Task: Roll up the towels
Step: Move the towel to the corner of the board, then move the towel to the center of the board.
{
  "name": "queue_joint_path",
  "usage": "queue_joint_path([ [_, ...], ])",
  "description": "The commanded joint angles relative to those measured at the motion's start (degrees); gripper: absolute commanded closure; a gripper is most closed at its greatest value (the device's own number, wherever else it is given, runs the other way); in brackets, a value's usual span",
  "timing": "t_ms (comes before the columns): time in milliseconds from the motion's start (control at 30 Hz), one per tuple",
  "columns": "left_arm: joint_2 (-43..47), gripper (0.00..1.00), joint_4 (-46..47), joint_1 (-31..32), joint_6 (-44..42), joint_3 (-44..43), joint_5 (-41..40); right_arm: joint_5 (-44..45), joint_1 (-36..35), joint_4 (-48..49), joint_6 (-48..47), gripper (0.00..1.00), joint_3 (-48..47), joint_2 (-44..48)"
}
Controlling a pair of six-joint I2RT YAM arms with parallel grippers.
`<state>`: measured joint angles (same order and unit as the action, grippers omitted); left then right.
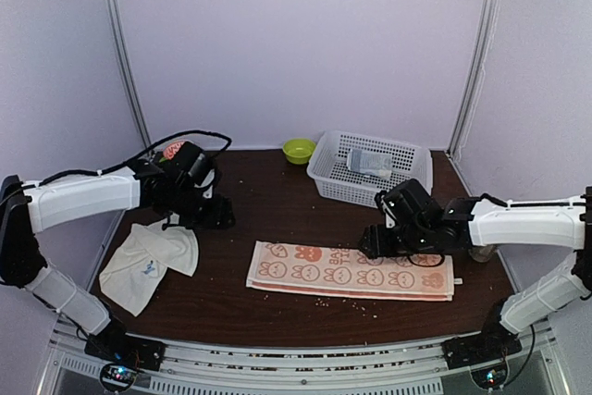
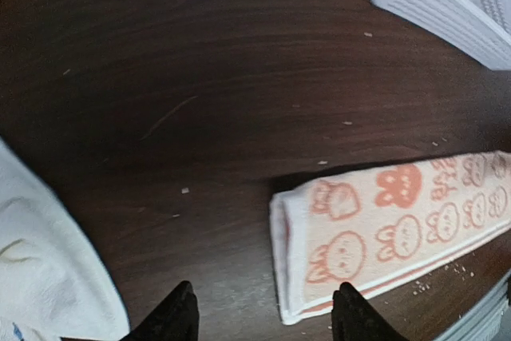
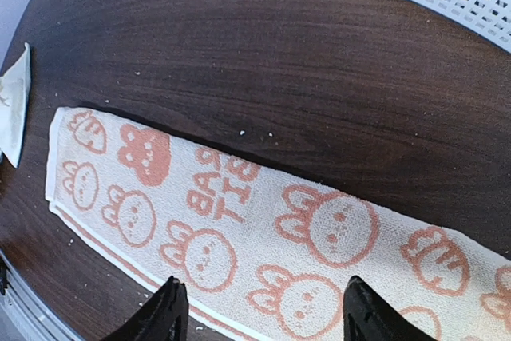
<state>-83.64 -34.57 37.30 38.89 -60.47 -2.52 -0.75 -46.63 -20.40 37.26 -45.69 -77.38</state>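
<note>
Table (image 1: 277,196): dark wood, arms at the near edge. The printed towel (image 1: 351,270) lies flat from centre to right, folded into a long strip running left-right. Its edges look squared, w/ no roll begun. The white basket (image 1: 338,182) sits far right w/ a grey-blue bundle (image 1: 370,164) inside, apart from the strip. The plain towel (image 1: 148,265) is crumpled at near left, well apart from the printed one and not yet laid flat.

The left gripper (image 2: 267,317) hangs over bare wood between the two towels, just left of the strip's short end. Its fingers are spread w/ nothing between them. The right gripper (image 3: 263,313) is over the strip's right part, fingers spread w/ cloth below. Can't tell if the tips touch it.

A green bowl (image 1: 299,149) sits far centre, and crumbs (image 1: 319,301) are scattered along the strip's near edge.

Step in hand, prob.: start rolling the printed strip from one short end.

To do it well:
- Pinch all layers at the end, not just the top ply.
- Make the first turn tight and square to the long edges — a skewed start will cone the roll.
- Have the other arm press the far part of the strip down so it doesn't slide on the smooth wood.
- Re-grip in short steps to keep even tension across the width.
</note>
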Motion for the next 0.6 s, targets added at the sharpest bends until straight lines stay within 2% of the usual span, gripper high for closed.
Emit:
queue_joint_path([
  [0, -5.19, 0.45, -1.38, 5.53, -0.78, -2.75, 4.7, 3.37, -0.39, -1.85, 0.79, 0.34, 2.76, 4.85],
  [133, -8.78, 0.5, 2.44, 7.04, -0.84, -0.54, 9.55, 5.77, -0.42, -4.34, 2.19, 0.34, 6.25, 10.0],
  [367, -12.9, 0.48, 8.05, 7.26, -2.04, 1.01, 14.46, 8.37, -0.39, -7.15, 4.22, 0.33, 9.93, 15.5],
  [567, -16.83, 0.62, 11.12, 7.26, -2.36, 0.98, 16.48, 8.29, -0.39, -7.02, 5.34, 0.34, 9.39, 15.92],
])
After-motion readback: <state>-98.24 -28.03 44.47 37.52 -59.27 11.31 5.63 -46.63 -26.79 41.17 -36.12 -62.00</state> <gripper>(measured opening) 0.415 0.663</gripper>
